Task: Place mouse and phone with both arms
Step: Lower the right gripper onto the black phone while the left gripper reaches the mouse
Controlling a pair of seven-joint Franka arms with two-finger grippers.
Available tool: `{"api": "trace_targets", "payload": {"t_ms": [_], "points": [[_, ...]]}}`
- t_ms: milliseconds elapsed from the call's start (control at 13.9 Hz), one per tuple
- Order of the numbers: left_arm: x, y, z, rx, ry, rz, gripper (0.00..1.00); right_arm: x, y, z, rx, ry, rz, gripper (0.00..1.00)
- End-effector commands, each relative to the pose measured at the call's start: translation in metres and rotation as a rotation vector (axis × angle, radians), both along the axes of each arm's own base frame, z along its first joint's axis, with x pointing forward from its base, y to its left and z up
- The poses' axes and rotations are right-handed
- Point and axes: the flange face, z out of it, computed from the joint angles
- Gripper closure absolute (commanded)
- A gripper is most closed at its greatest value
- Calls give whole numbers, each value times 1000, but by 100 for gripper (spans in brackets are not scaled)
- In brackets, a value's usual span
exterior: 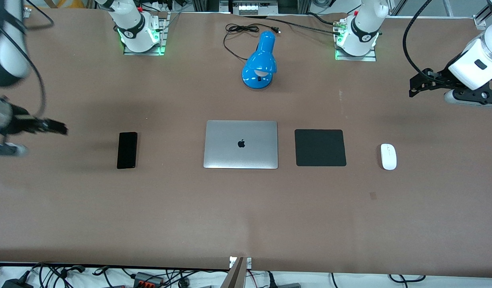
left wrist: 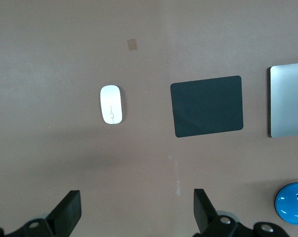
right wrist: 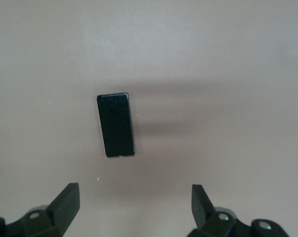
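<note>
Claws up and spread on both sides, nothing gripped! The left claw [left wrist: 134,215] hangs over bare desk [exterior: 246,216] at the left arm's end, fingers wide apart, its wrist camera looking straight down on the mouse [left wrist: 111,104]. The right claw [right wrist: 131,210] does the same at the right arm's end, fingers parted over the phone [right wrist: 116,124]. My read: each arm is lining up on the item at its own end, so neither has to cross the middle.

And the middle is busy: closed laptop [exterior: 241,144] at centre, square black mat [exterior: 320,147] just beside it toward the left arm's end, blue lamp [exterior: 260,62] farther from the front camera. That mat looks like the mouse's likely landing spot.

Mouse [exterior: 388,156] lies flat, apart from the mat, long axis running toward the front camera; which end is its nose I can't tell. Phone [exterior: 127,150] lies flat too, well apart from the laptop, long axis likewise, with a slight tilt.
</note>
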Motion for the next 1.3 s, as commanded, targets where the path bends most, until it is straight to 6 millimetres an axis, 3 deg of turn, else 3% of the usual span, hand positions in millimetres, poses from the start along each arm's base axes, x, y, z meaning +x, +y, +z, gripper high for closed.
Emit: {"api": "trace_targets", "payload": {"t_ms": [0,288,576,720,792,936,1080,1224], "points": [[1,1,5,-1,6,2,0,16,19,-56,12,44,19,0],[1,2,5,1,6,11,0,12,56,-121,-1,70,-47,0],[10,10,-11,10,51,15,0,-15,57,-183,-2,48,-39,0],[15,29,-28,14,99,56,0,-34,55,-209,0,33,-40,0],[24,43,-52,13,142,79,0,-42,55,-221,2,18,-40,0],[52,51,-112,12,240,83,0,-53,54,-240,4,-10,-40,0],[71,79,-171,5,322,112,0,-63,58,-253,5,-34,-16,0],[92,86,-227,13,295,112,0,-73,63,-267,8,-69,2,0]]}}
